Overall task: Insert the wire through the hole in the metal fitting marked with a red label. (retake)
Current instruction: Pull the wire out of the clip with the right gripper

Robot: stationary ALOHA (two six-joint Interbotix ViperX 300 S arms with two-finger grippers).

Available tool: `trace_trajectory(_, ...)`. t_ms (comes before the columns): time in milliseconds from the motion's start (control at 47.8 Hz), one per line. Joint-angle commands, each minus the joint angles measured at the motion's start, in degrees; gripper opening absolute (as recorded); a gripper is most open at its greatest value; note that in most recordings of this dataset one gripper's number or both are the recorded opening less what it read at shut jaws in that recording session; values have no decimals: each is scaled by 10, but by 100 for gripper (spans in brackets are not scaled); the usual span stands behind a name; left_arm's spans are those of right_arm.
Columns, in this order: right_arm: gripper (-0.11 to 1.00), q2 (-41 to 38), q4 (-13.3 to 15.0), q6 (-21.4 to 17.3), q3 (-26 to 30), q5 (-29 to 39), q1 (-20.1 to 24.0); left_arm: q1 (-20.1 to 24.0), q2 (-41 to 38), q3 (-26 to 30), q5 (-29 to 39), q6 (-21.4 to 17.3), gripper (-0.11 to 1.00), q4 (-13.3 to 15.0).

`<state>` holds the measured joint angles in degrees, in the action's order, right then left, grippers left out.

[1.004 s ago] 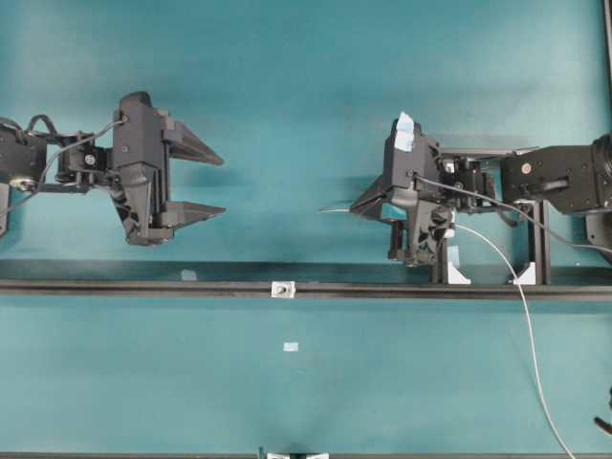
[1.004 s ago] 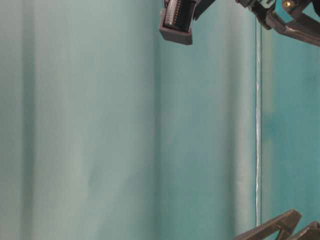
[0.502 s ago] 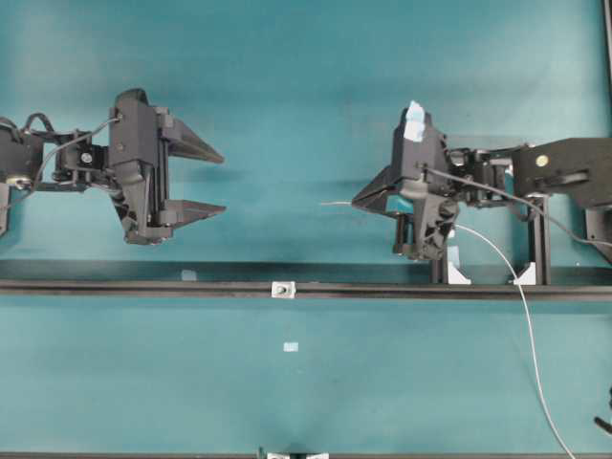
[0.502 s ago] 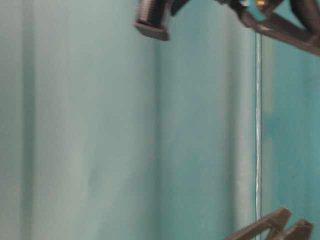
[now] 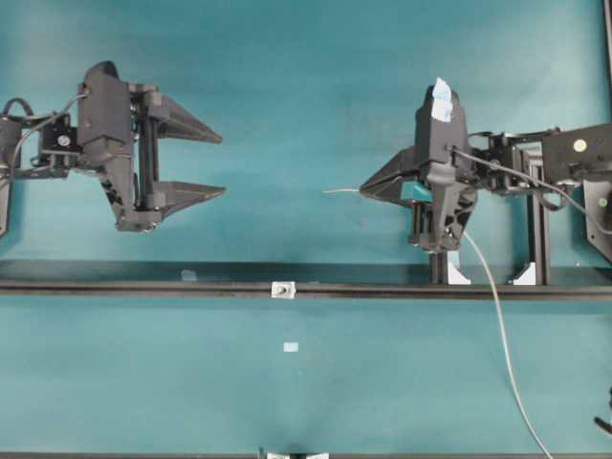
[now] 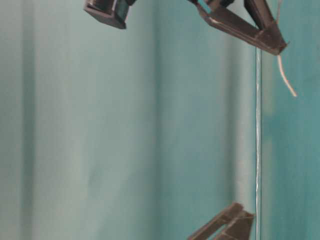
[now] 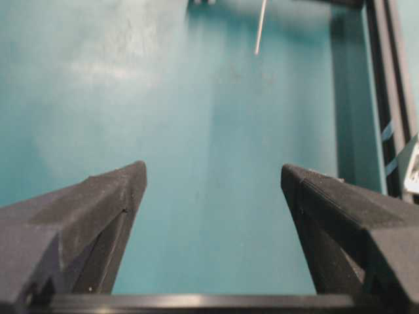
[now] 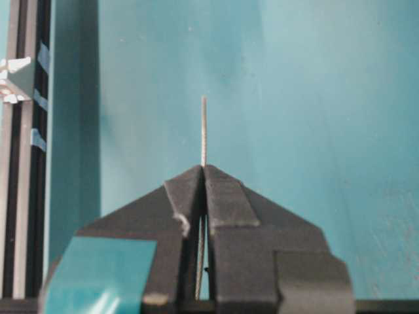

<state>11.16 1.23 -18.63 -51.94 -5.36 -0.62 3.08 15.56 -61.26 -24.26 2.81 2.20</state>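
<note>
Right fingers [image 8: 203, 180] pinching wire [image 8: 203, 131], left fingers [image 7: 98, 209] spread, metal fitting [image 5: 282, 289] in overhead and wrist views

thin pale wire [image 5: 339, 190] tip slanting down; silvery metal fitting [image 5: 282, 289] on rail.

Even, bright light; soft shadows; table-level view blurred.
</note>
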Motion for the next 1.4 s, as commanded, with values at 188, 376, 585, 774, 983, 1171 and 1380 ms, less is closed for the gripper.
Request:
trace_trajectory(188,3,25,10,1,2,-16,-1,2,25,-7,-3,4,81,0)
trace_trajectory(376,3,25,7,1,-35,-95,-1,-4,19,-44,-59,27,75,3)
trace_trajectory(585,3,21,-13,2,-72,-179,9,-20,12,-91,-164,44,74,3)
trace_trajectory(774,3,-1,-29,3,-76,-207,38,-50,-10,-100,-203,45,74,4)
trace_trajectory(983,3,-41,-79,36,-76,-275,84,-92,-57,-87,-243,45,74,4)
trace_trajectory(1171,3,-85,-202,133,-74,-350,152,-126,-112,-80,-307,45,74,5)
trace_trajectory(1380,3,-134,-368,240,-59,-412,229,-146,-183,-62,-353,45,74,5)
